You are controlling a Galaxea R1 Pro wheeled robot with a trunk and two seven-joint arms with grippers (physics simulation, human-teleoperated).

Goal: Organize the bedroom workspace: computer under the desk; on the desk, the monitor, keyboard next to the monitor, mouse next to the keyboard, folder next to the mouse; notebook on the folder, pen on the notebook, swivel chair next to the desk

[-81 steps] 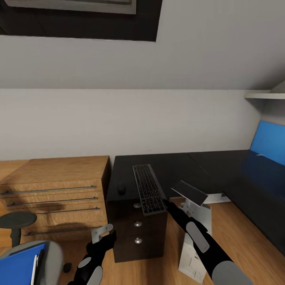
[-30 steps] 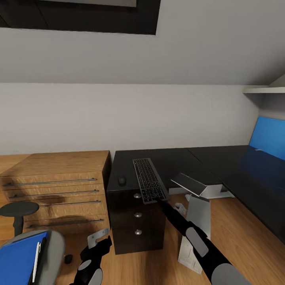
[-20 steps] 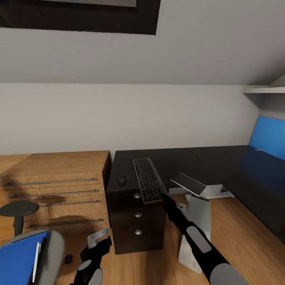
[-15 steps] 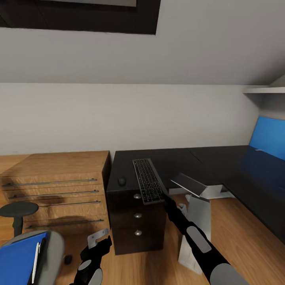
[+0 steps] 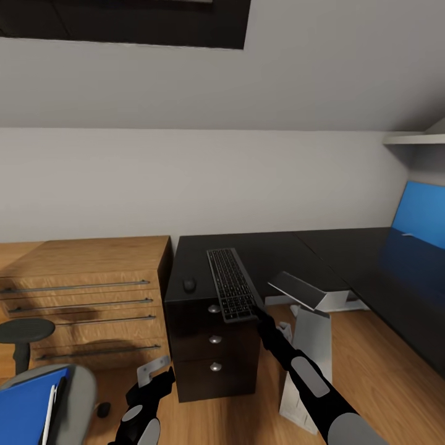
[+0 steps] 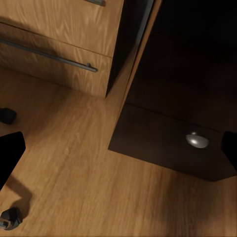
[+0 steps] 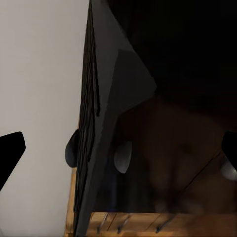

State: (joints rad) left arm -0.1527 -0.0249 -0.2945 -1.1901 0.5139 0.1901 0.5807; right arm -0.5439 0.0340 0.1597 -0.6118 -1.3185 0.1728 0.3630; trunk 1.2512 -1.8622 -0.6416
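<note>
At the far left of the head view your swivel chair (image 5: 77, 389) carries the folder (image 5: 28, 405) on its seat, with the white pen (image 5: 49, 415) lying along its right edge and a thin dark strip beside it that may be the notebook. Judge the folder stiff but thin and fairly light; take it by a free edge, and expect the pen to roll off if you tilt it.

Your left gripper (image 5: 157, 366) hangs low over the floor in front of the wooden chest of drawers (image 5: 86, 296); in the left wrist view the dark fingers (image 6: 10, 155) sit at opposite edges, spread wide and holding nothing.

On the bench (image 5: 278, 253), above the drawer unit (image 5: 213, 355), the mouse (image 5: 189, 285) rests just left of the keyboard (image 5: 231, 283). The mouse is small, smooth and rounded, so it is likely to slip; pinch it across its sides.

The keyboard lies lengthwise, its near end jutting past the bench's front edge. It is slim, rigid and light. Your right gripper (image 5: 258, 309) reaches up to that overhanging corner, and the right wrist view looks along the keyboard's (image 7: 96, 128) side edge with the fingers (image 7: 10, 153) parted and nothing between them. The overhanging end is the place to grip, thin edge between the fingers.

Further right, the computer (image 5: 306, 364) stands on the floor under the bench
</note>
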